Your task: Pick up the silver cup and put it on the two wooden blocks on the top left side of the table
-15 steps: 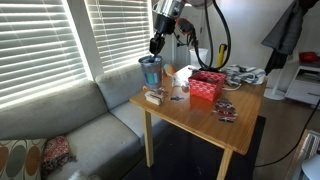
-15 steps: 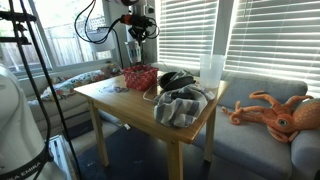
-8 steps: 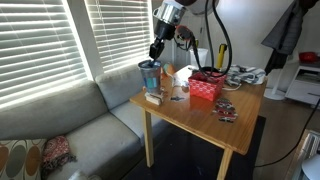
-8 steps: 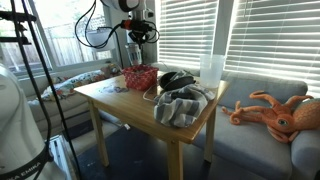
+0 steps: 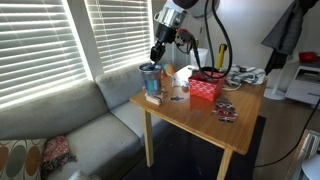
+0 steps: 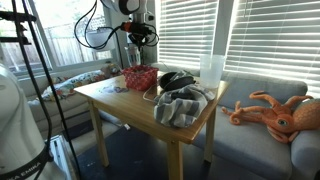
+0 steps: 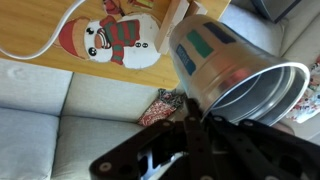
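The silver cup (image 5: 150,79) hangs at the table's far left corner, right over the two wooden blocks (image 5: 153,98). I cannot tell whether it touches them. My gripper (image 5: 157,54) is shut on the cup's rim from above. In the wrist view the cup (image 7: 225,65) fills the right side and looks tilted. My dark fingers (image 7: 195,122) straddle its rim, and a tan wooden piece (image 7: 177,18) shows past its base. In an exterior view my gripper (image 6: 137,45) hangs behind the red basket (image 6: 140,77), and the cup is visible there.
The red basket (image 5: 206,86) stands on the table (image 5: 190,115) right of the cup. A white container (image 6: 211,68), a grey cloth (image 6: 180,106) and cables lie on the table. A snowman picture (image 7: 110,40) lies by the blocks. A grey sofa (image 5: 70,125) stands beside the table.
My gripper has come down a little with the silver cup, bringing it closer to the wooden blocks.
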### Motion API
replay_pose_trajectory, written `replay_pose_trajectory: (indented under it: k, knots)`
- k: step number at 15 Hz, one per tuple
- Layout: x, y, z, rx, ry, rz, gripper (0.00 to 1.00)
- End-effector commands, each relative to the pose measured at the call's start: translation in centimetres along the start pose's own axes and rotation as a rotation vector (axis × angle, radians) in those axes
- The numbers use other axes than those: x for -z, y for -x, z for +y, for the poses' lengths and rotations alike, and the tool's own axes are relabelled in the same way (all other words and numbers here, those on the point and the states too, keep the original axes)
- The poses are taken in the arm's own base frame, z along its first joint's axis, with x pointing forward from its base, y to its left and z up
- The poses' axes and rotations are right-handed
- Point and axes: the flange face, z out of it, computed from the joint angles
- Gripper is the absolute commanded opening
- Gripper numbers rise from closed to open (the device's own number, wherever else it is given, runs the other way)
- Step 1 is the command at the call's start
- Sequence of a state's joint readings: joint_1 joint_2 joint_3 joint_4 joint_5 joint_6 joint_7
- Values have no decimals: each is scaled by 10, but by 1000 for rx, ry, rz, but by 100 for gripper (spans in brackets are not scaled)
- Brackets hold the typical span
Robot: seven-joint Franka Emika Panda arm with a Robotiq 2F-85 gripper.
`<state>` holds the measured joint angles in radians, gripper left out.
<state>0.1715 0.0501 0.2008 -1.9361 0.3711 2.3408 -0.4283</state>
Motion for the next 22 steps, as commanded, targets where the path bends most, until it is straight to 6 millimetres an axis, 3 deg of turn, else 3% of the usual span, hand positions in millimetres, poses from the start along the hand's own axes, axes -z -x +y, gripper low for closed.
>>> replay_pose_trajectory:
  k: [1,22]
  knots:
    - [-3,3,5,-17,-15,13,1]
    - [-20,-4,15,-61,-29,20,1]
